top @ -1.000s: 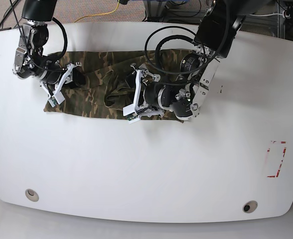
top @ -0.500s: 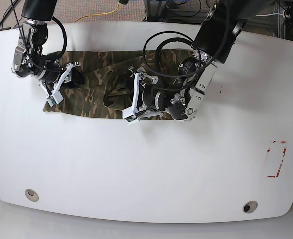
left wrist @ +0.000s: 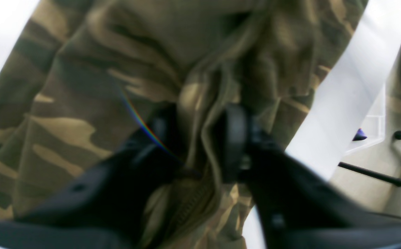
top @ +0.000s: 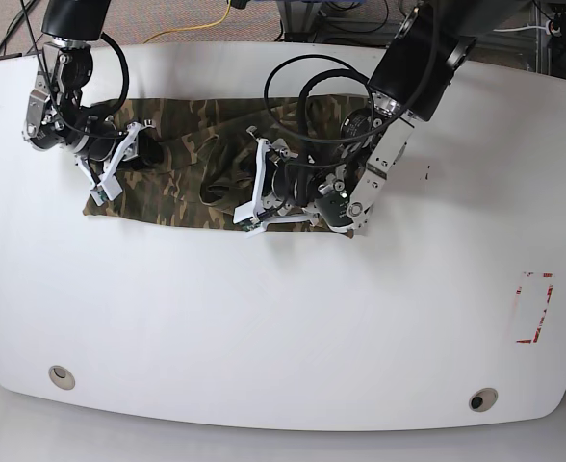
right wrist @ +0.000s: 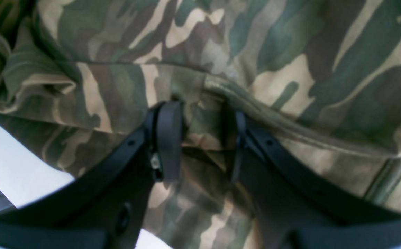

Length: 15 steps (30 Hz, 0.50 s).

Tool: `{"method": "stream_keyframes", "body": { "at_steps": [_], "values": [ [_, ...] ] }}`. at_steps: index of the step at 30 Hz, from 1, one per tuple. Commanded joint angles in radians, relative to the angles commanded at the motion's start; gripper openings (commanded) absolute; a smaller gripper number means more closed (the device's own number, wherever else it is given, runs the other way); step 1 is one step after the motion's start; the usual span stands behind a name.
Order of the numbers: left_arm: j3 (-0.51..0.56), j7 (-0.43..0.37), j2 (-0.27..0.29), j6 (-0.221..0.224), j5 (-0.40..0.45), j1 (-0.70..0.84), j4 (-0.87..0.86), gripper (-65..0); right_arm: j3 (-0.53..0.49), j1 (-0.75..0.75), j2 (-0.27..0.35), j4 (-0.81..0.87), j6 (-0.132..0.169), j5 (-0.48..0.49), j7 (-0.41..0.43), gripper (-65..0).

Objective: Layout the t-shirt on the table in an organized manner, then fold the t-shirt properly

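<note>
The camouflage t-shirt (top: 182, 173) lies bunched in a wide band on the far half of the white table (top: 283, 318). My left gripper (left wrist: 200, 152) is shut on a raised fold of the t-shirt (left wrist: 200, 103) near its middle; in the base view it (top: 254, 192) sits at the shirt's front edge. My right gripper (right wrist: 203, 138) is shut on a hemmed fold of the t-shirt (right wrist: 290, 69) at its left end, and in the base view it (top: 119, 159) is low over the cloth there. The shirt's right part is hidden under the left arm.
Two round grommet holes (top: 62, 376) (top: 482, 398) sit near the table's front edge. A red tape outline (top: 533, 308) marks the right side. Black cables (top: 312, 82) loop over the shirt behind the left arm. Floor and cables lie beyond the far edge.
The left arm has stayed nearly in place with the fold in its jaws, and the shirt's middle looks about the same. The right gripper has shifted only slightly.
</note>
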Motion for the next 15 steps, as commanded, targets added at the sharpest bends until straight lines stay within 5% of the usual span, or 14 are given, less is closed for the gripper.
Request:
{"method": "stream_keyframes", "body": {
  "at_steps": [15],
  "values": [
    [-0.023,-0.025,-0.046,0.005,0.0,0.0,0.044,-61.9,0.0,0.0,0.0,0.0,0.0,0.0,0.0,-46.1]
  ]
}}
